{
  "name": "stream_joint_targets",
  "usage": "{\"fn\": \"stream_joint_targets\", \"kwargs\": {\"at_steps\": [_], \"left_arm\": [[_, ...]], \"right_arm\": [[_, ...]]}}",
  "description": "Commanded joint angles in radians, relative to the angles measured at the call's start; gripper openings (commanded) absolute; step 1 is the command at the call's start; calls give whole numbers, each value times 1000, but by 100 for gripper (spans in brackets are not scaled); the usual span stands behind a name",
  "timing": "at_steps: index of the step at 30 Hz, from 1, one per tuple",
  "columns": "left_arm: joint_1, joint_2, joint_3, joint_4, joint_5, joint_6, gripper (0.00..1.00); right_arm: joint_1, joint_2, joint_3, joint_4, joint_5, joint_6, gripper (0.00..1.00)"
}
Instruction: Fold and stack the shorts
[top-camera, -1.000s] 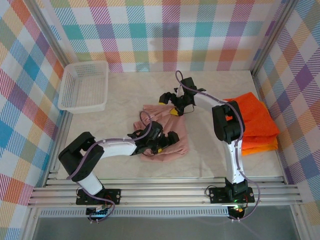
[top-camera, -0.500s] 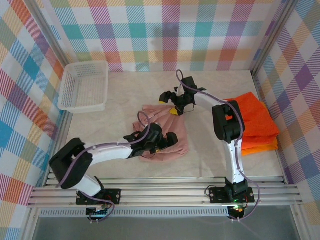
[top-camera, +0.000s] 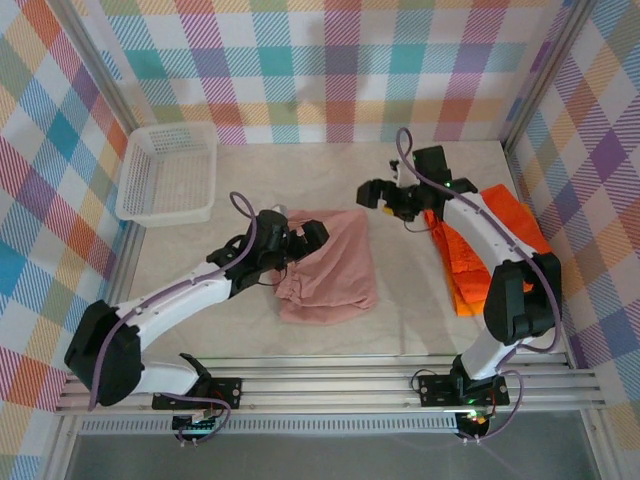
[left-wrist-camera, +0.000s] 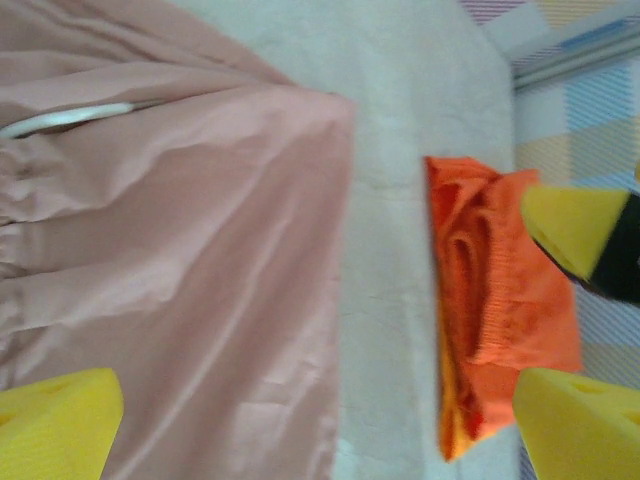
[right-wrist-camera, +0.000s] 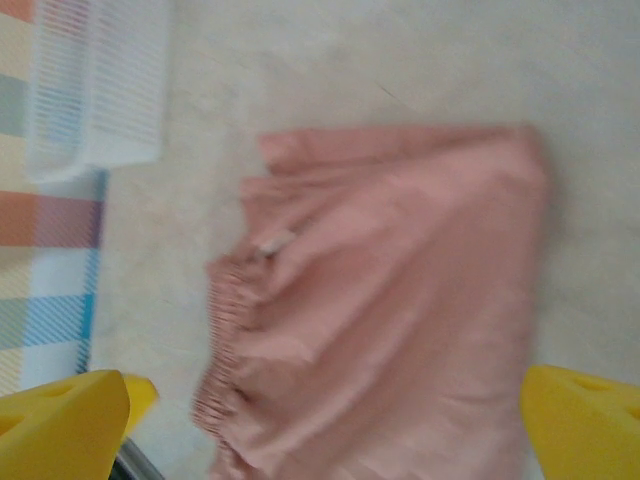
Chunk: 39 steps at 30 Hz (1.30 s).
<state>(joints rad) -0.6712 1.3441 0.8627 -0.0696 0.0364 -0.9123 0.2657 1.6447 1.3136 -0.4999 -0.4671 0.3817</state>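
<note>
The left jaws and right jaws both stand wide apart, empty. The pink shorts (top-camera: 325, 275) lie folded on the counter (top-camera: 300, 180) beneath the left jaws. The orange shorts (top-camera: 480, 250) lie rumpled to the right of the right jaws; tidying and stacking likely remain.

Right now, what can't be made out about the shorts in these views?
Orange shorts, top view: right arm crosses them; count unclear.
Pink shorts, top view: left gripper hides their top-left corner.
Pink shorts, right wrist view: blurred, lower edge cut by frame.
Orange shorts, left wrist view: far end behind yellow finger pads.
</note>
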Motion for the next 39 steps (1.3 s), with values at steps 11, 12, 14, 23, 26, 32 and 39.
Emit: {"fn": "stream_joint_targets", "kwargs": {"at_steps": [11, 12, 14, 23, 26, 32, 39], "left_arm": [[18, 107, -261, 172, -38, -46, 100], [19, 106, -273, 174, -42, -46, 100], [20, 103, -294, 178, -46, -48, 100], [20, 101, -320, 186, -44, -51, 100], [21, 105, -319, 190, -40, -53, 100], [21, 116, -320, 199, -33, -57, 100], [21, 118, -324, 206, -32, -59, 100]], "right_arm": [[0, 117, -149, -45, -108, -124, 93], [-1, 129, -152, -32, -117, -120, 92], [0, 154, -154, -9, -148, -116, 91], [10, 252, -129, 10, -200, -120, 83], [28, 267, -133, 18, -192, -118, 82], [64, 277, -150, 66, -192, -85, 74], [106, 295, -145, 87, -177, -60, 69]]}}
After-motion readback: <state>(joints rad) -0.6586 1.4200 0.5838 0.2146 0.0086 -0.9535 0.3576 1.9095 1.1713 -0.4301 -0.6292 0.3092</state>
